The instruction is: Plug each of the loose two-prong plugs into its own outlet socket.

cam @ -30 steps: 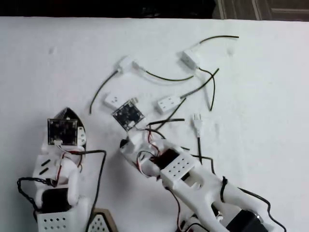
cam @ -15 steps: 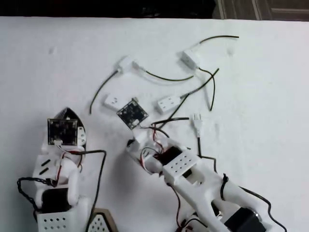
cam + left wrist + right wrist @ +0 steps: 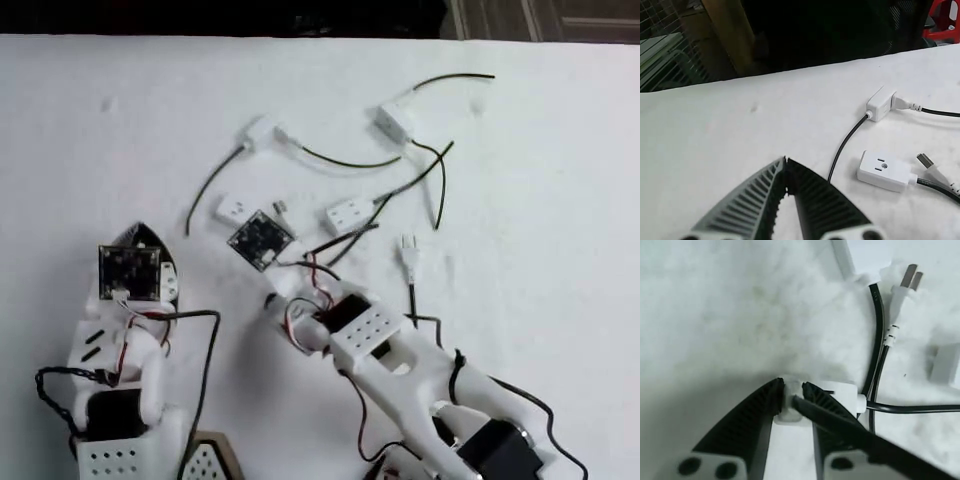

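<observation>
Plug (image 3: 280,207) lies on the table (image 3: 100,150) just beside a free socket (image 3: 235,210) in the high view. A second plug (image 3: 407,248) lies well apart from them. My right arm (image 3: 370,345) has its wrist just beside the first plug, far nearer than the left gripper (image 3: 138,232), which sits off by itself.

In the left wrist view, my left gripper (image 3: 785,162) has its fingers pressed together on nothing. The plug (image 3: 929,162) is beyond it, just past the socket (image 3: 884,170), by that socket's cable end.

In the right wrist view, my right gripper (image 3: 790,395) is clamped on a white block (image 3: 830,390) trailing a black cable; I cannot tell if it is a plug or a socket. The plug (image 3: 902,287) lies ahead and off to one side. Its long axis runs away from the gripper, prongs at the far end.
</observation>
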